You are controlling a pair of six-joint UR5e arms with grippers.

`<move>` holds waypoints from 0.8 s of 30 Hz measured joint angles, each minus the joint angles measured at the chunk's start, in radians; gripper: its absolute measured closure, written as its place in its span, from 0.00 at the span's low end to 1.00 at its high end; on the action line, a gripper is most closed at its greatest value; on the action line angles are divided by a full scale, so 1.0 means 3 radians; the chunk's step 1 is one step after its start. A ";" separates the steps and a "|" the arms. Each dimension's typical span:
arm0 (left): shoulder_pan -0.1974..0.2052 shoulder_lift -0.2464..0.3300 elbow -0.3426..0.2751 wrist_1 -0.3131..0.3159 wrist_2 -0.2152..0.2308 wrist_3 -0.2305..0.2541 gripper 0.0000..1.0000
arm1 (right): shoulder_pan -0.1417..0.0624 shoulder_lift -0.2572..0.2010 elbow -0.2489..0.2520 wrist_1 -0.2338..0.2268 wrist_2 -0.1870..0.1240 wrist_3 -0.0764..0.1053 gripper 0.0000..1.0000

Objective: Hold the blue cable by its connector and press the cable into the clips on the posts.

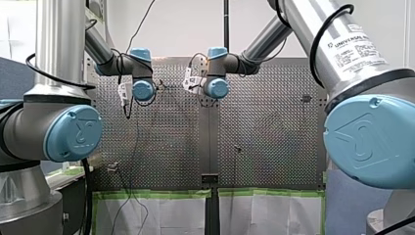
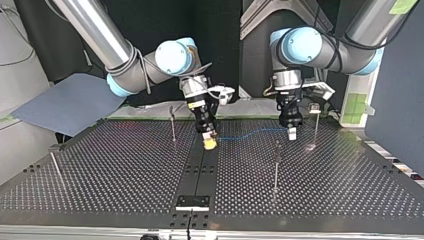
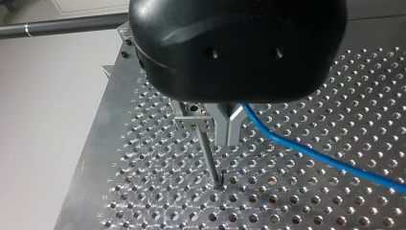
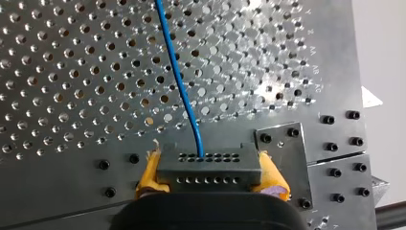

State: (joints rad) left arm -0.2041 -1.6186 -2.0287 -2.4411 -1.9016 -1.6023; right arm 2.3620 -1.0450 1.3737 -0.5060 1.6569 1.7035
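Observation:
The blue cable [image 2: 250, 133] runs slack just above the table between my two grippers. In the right wrist view my right gripper [image 4: 209, 173] has its yellow pads [image 4: 149, 173] shut on the grey connector [image 4: 208, 163], and the cable [image 4: 179, 81] leads away from it over the plate. In the left wrist view my left gripper [image 3: 229, 140] has its metal fingers shut on the cable [image 3: 306, 151], which trails off to one side. A thin post [image 3: 209, 155] with a clip [image 3: 194, 120] stands right beside those fingers. In the top view my right gripper [image 2: 209, 142] is near the middle and my left gripper [image 2: 291, 131] is further right.
More thin posts stand on the perforated table [image 2: 125, 170]: one [image 2: 173, 125] left of my right gripper, one [image 2: 276, 165] nearer the camera, one [image 2: 315, 122] beside my left gripper, and a leaning one [image 2: 56, 167] at the far left. A black bracket [image 2: 192, 201] sits at the near edge.

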 joint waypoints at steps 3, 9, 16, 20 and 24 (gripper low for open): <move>0.0016 -0.0001 0.0017 -0.0003 0.0031 -0.0002 0.98 | -0.0011 0.0009 -0.0020 0.0002 -0.0010 0.0002 1.00; 0.0044 -0.0001 0.0072 -0.0010 0.0071 -0.0008 0.95 | -0.0013 0.0013 -0.0094 0.0038 -0.0038 0.0003 1.00; 0.0073 -0.0010 0.0153 -0.0045 0.0116 -0.0034 0.95 | 0.0002 0.0020 -0.0193 0.0064 -0.0064 0.0003 1.00; 0.0083 -0.0029 0.0187 -0.0064 0.0126 -0.0037 0.95 | 0.0002 0.0030 -0.0235 0.0069 -0.0070 0.0003 1.00; 0.0105 -0.0069 0.0230 -0.0084 0.0145 -0.0041 0.95 | -0.0011 0.0047 -0.0259 0.0071 -0.0074 0.0003 1.00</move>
State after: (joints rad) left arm -0.1727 -1.6394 -1.9597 -2.4663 -1.8583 -1.6146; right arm 2.3588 -1.0309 1.2961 -0.4848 1.6347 1.7046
